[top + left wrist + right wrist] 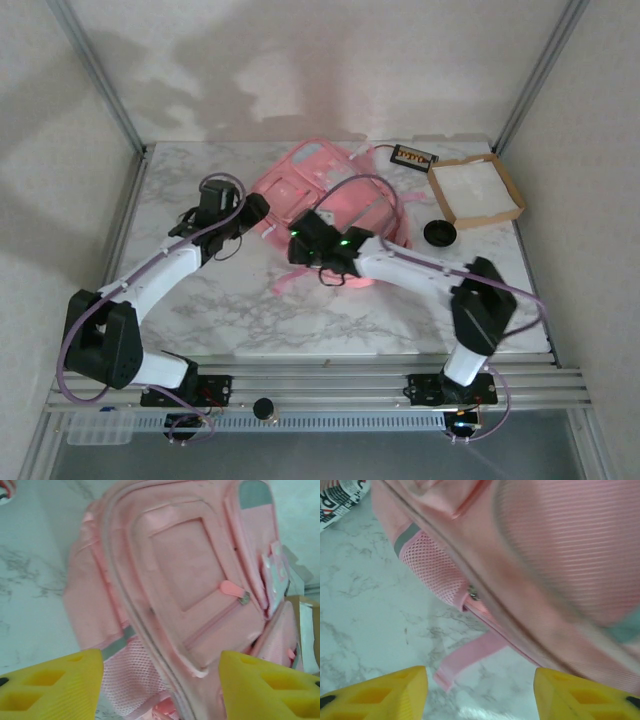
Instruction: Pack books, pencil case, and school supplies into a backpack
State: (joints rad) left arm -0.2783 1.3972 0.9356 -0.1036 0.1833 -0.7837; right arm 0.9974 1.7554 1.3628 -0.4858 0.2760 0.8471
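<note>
The left gripper [160, 692] is spread. Its yellow fingers [50, 685] are set wide apart at the lower corners of the left wrist view, and nothing is pinched between them. Beyond them the backpack [190, 570] is presented face-on, with a front pocket, a pink zip pull [231, 588] and a mesh side pocket [132, 672].

The right gripper [480, 692] is likewise spread and empty. In the right wrist view the bag's side is seen, and a loose strap [470, 660] is laid on the marble table [365, 610]. A printed item [340, 497] is cut off at the upper left corner and cannot be identified.

In the top view the backpack is located in the middle of the table's far half. A dark book [412, 157] is placed near its far right side, a brown tray [510, 185] further right, and a black round object [440, 233] beside the tray's near corner.

The left arm is stretched diagonally from the near left to the bag's left edge. The right arm is bent at the elbow near the right edge, and its forearm is directed leftward to the bag's near edge. Contact with the bag cannot be determined for either gripper.
</note>
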